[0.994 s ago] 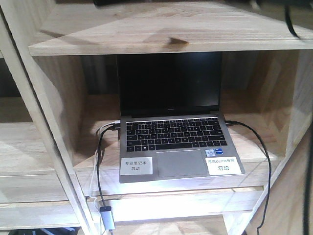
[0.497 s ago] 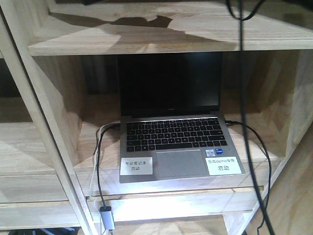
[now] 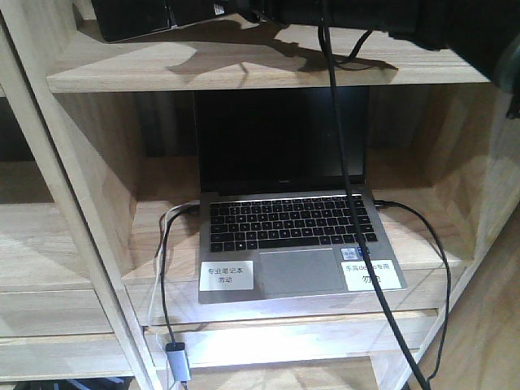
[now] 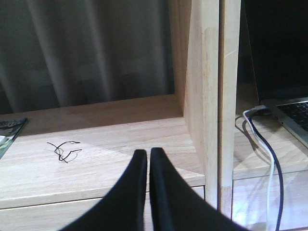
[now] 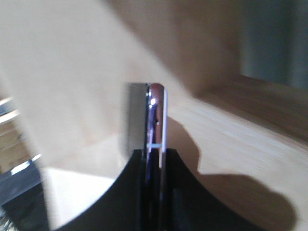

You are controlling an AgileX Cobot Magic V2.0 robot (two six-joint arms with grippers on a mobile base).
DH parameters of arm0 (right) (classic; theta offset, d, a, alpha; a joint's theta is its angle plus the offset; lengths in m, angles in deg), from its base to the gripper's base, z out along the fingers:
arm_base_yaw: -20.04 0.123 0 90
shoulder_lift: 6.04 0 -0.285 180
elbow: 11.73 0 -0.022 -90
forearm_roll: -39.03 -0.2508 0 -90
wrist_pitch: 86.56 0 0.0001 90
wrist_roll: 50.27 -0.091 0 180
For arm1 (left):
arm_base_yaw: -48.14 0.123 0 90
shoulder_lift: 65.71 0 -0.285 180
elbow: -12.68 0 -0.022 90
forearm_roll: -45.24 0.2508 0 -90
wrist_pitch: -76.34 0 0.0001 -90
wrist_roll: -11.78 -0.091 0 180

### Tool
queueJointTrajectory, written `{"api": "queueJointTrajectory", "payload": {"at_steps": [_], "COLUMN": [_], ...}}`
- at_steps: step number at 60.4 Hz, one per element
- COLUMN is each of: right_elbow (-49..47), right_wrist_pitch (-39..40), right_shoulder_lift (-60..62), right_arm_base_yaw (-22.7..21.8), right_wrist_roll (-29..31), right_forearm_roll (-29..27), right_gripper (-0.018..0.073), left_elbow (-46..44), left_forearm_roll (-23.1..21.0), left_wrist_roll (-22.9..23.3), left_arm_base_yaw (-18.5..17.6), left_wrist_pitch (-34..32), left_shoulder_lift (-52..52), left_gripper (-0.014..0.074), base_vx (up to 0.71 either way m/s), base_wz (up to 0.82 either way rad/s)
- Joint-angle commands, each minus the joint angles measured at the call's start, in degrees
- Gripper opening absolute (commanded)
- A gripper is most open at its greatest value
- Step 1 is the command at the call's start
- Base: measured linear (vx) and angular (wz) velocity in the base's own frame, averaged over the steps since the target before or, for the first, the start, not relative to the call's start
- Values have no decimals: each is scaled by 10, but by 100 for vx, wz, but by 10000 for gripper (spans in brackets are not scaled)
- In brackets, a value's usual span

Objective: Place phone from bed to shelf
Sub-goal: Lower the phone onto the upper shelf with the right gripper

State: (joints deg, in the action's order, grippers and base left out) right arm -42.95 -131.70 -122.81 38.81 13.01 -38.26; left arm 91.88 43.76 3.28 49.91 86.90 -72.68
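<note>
Up at the top board of the light wooden shelf point(image 3: 268, 69), the right arm reaches in from the right side, and its pincer point(image 5: 155, 159) is clamped on the phone point(image 5: 157, 120), which stands on edge between the two black fingers so that only its thin metallic rim and a strip of its face show in the right wrist view. In the front view a dark glossy slab, apparently the same phone point(image 3: 134, 18), sits at the upper left just over that top board, casting a shadow on the wood; whether it touches the board I cannot tell. A black cable point(image 3: 345, 187) hangs down from the arm across the compartment below, where an open grey laptop point(image 3: 296, 244) rests with two white labels on its palm rest and leads plugged into both sides. The left pincer point(image 4: 148, 166) hangs low before a lower board, its two black fingers pressed together with nothing between them. Beyond it a small tangle of dark wire point(image 4: 63, 150) lies on the board, and the corner of a magazine point(image 4: 8, 132) pokes in at the left edge.
</note>
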Motion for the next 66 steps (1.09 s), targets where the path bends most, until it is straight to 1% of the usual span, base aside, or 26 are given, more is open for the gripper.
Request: {"api": "queueJointTrajectory", "payload": {"at_steps": [1, 10, 20, 28, 43, 48, 53, 59, 66], "right_elbow": [-20, -20, -20, -20, -20, -20, -20, -20, -20], "right_wrist_pitch": [17, 30, 56, 66, 86, 94, 96, 96, 95], "right_shoulder_lift": [19, 8, 6, 6, 6, 6, 7, 8, 12], "right_arm_base_yaw": [-2, -2, -2, -2, -2, -2, -4, -6, -12], "right_wrist_roll": [4, 5, 5, 4, -3, -3, -3, -3, -21], "right_forearm_roll": [-29, -28, -16, 1, 15, 15, 19, 30, 46], "right_gripper": [0, 17, 88, 192, 475, 533, 559, 560, 560], "left_elbow": [-13, -13, -13, -13, -13, -13, -13, -13, -13], "left_forearm_roll": [-5, -5, -5, -5, -5, -5, -5, -5, -5], "left_wrist_roll": [3, 3, 3, 3, 3, 3, 3, 3, 3], "left_arm_base_yaw": [-4, -4, -4, -4, -4, -4, -4, -4, -4], "left_wrist_pitch": [-41, -41, -41, -41, -41, -41, -41, -41, -41], "left_shoulder_lift": [6, 6, 6, 6, 6, 6, 6, 6, 6], "left_gripper": [1, 1, 1, 1, 1, 1, 1, 1, 1], "base_vx": [0, 0, 0, 0, 0, 0, 0, 0, 0], "base_wz": [0, 0, 0, 0, 0, 0, 0, 0, 0]}}
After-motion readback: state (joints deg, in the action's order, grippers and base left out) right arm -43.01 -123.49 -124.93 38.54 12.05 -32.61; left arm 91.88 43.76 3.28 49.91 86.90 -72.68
